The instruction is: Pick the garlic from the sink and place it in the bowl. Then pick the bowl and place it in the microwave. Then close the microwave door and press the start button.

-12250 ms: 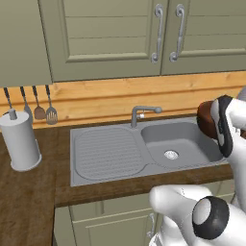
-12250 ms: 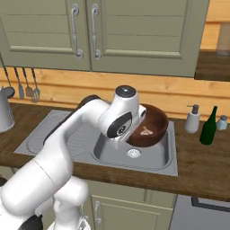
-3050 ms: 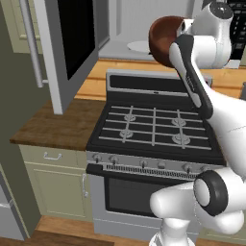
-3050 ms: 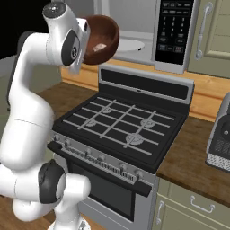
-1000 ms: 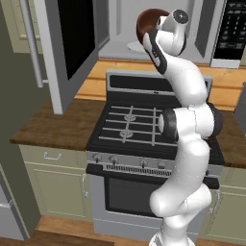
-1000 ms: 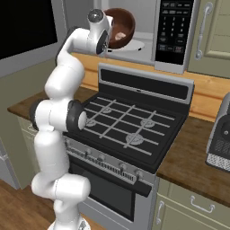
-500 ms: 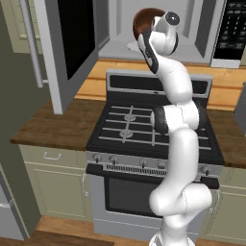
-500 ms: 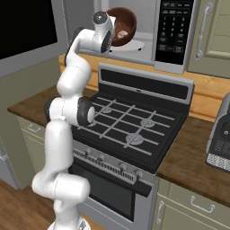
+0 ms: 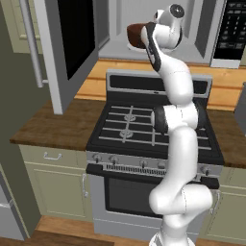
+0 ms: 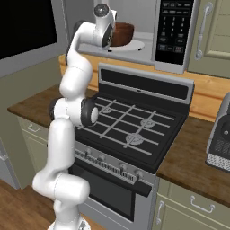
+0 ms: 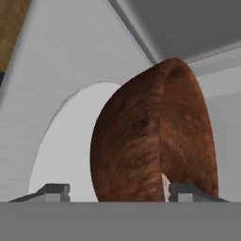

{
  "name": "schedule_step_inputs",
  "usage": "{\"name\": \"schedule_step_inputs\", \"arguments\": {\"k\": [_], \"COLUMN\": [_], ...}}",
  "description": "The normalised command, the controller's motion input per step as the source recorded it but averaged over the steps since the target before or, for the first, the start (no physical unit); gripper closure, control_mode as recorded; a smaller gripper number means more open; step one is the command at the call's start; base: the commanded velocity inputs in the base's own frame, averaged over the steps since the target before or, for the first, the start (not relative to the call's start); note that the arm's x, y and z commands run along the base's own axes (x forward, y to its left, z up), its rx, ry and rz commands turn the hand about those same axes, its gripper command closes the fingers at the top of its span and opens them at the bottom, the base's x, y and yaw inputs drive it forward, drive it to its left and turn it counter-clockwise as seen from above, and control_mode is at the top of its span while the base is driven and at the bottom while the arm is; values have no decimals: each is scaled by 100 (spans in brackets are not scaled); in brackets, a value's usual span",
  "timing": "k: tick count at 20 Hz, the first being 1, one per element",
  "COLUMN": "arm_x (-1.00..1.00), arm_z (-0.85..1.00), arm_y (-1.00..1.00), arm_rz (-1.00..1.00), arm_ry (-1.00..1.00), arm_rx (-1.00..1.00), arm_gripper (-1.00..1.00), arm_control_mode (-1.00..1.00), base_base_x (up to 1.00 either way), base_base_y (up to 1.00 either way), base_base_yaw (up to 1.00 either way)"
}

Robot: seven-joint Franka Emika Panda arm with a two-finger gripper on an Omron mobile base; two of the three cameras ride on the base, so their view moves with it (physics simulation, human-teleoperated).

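The dark reddish-brown bowl (image 9: 135, 34) (image 10: 124, 33) stands upright on the round white turntable (image 10: 138, 45) inside the microwave (image 10: 173, 28). My gripper (image 9: 145, 36) (image 10: 110, 37) is at the bowl's near side, reaching into the cavity. In the hand view the bowl (image 11: 150, 141) rises close between my gripper's (image 11: 117, 190) tips, which stand wide apart, open, over the turntable (image 11: 61, 150). The microwave door (image 9: 72, 43) is swung wide open to the left, bar handle (image 9: 31, 45) outward. The garlic is hidden and the sink is out of view.
The black-fronted stove (image 9: 144, 129) (image 10: 134, 123) lies directly under the microwave, with my arm rising over it. Wooden counters flank it. A dark appliance (image 10: 220, 134) stands on the right counter. The open door (image 10: 27, 31) juts out at the left.
The hand has let go of the bowl, which has come down from a tilted, raised pose to sit upright. The bowl now rests on the turntable and the fingers stand apart.
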Motion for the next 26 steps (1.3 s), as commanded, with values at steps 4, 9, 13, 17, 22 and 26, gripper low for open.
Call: {"name": "schedule_step_inputs", "arguments": {"k": [4, 9, 13, 17, 22, 26], "arm_x": [-62, -100, -100, -100, -100, -100], "arm_z": [-4, -29, -33, -40, 11, 15], "arm_y": [14, 37, 49, 47, 31, 27], "arm_rz": [1, 1, 3, 2, 0, 3], "arm_ry": [-49, -47, -22, -30, -11, 7], "arm_rx": [1, 7, 7, 14, 7, 0], "arm_gripper": [-100, -100, -100, -100, -100, -100], "arm_control_mode": [-100, -100, -100, -100, -100, -100], "base_base_x": [0, 0, 0, 0, 0, 0], "base_base_y": [0, 0, 0, 0, 0, 0], "base_base_yaw": [0, 0, 0, 0, 0, 0]}}
